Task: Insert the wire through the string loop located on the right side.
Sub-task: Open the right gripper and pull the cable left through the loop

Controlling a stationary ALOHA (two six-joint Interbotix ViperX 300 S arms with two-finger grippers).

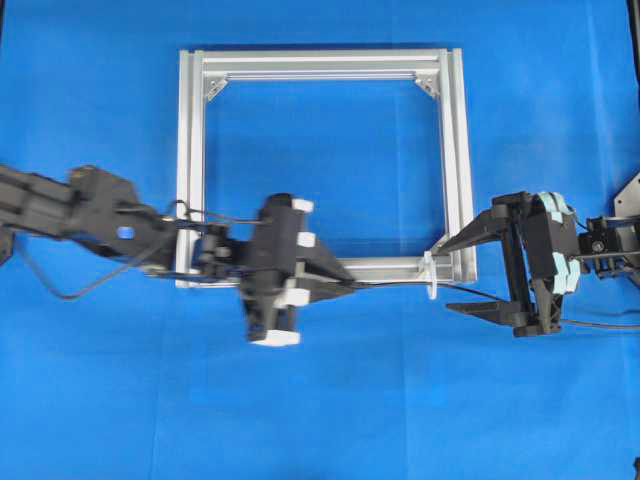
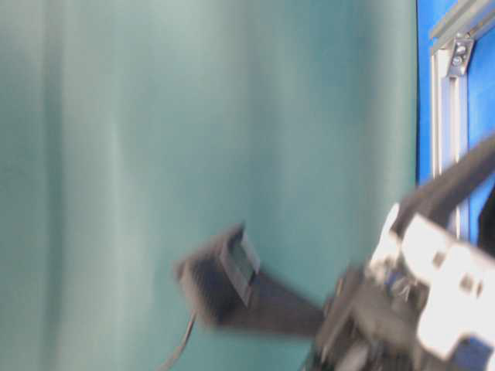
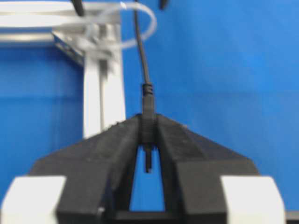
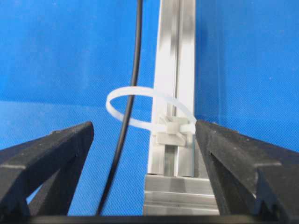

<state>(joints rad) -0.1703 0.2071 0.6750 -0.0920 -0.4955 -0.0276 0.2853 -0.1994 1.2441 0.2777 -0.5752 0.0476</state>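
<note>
Wire running through the string loop

Left end effector (image 3: 148, 140) is gripping the wire (image 4: 122, 126) outside the string loop (image 4: 140, 111); right end effector (image 4: 145, 154), gaping wide, likely needs to regrasp it.

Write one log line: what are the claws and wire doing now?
left claw: shut on wire | wire: through string loop | right claw: open, empty

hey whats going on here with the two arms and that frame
Two robot arms are threading a thin black wire through a small whitish string loop tied to the silver frame near its lower right corner. The left gripper has its jaws shut on the wire's plug end. The wire already runs through the loop. The right gripper sits beside the loop with its jaws wide open, holding nothing.
</note>
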